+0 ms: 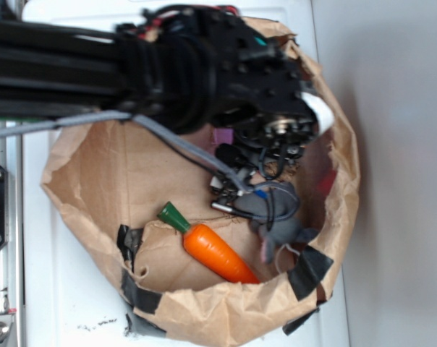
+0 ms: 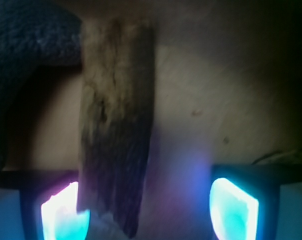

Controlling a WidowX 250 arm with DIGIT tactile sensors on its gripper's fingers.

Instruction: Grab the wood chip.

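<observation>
Close in, wrist view: wood chip lying lengthwise between the fingers of the pincer, hard up against the left pad, lower end overlapping that pad's inner edge. Well apart from the right pad, bare tan paper floor showing in the wide gap. Pincer spread open, gripping nothing. Both pads glowing cyan-magenta, detail washed out. Far end of chip reaching the top edge of that view, tip blurred. Dark grey textured shape curving through the upper left corner, touching or just beside the chip's upper left side; contact not resolvable, identity not certain from this view.

Exterior view, left to right: brown paper bag open on a white surface, rim torn, black tape patches along the near edge. Toy carrot lying on the bag floor near the lower rim, green top toward the left. Grey cloth mouse just right of the carrot, partly covered by cables. Black arm entering from the left edge, reaching down over the upper right part of the bag. Chip itself partly visible here, just above the mouse, beside the arm's head; pincer fingers not made out. Pink patch under the arm, unidentifiable.
</observation>
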